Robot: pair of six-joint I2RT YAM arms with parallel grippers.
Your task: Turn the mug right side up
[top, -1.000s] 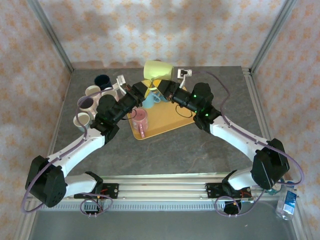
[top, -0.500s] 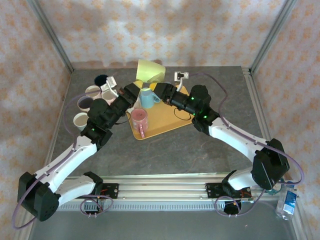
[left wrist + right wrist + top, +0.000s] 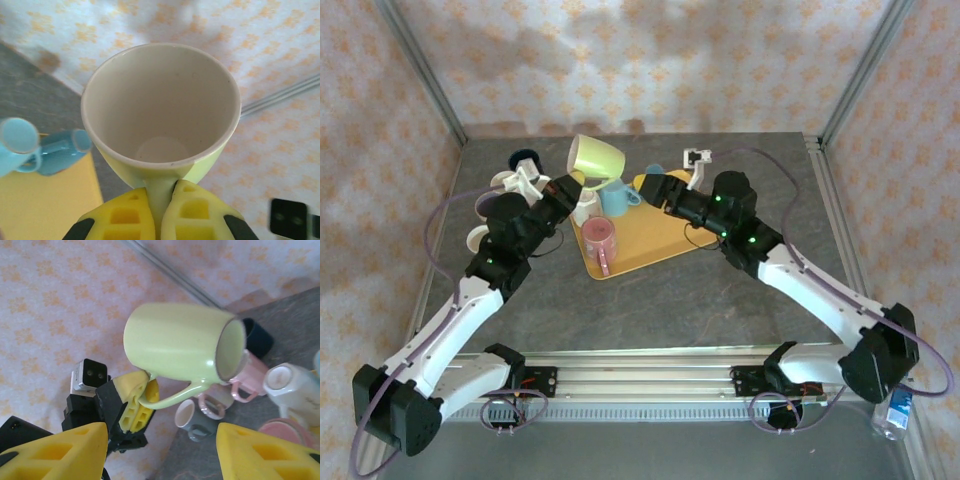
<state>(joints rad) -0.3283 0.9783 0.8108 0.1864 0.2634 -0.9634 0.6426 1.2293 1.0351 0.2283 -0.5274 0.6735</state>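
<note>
A light green mug (image 3: 595, 157) hangs in the air above the table's back left, tipped on its side. My left gripper (image 3: 572, 188) is shut on its handle. In the left wrist view the mug (image 3: 160, 115) shows its pale inside, mouth toward the camera, and the left gripper (image 3: 160, 195) pinches the handle between its yellow pads. In the right wrist view the mug (image 3: 175, 342) lies sideways with its mouth to the right. My right gripper (image 3: 162, 455) stands open and apart from it, also seen over the tray's back corner (image 3: 658, 188).
A yellow tray (image 3: 650, 245) in the middle holds a pink mug (image 3: 600, 238) and a blue mug (image 3: 616, 198). Several more mugs (image 3: 500, 190) cluster at the left, a dark blue one (image 3: 525, 158) behind them. A water bottle (image 3: 898, 405) stands at the near right.
My right gripper has opened, let go of the green mug and drawn back to the right. The left arm has carried the mug leftward by its handle.
</note>
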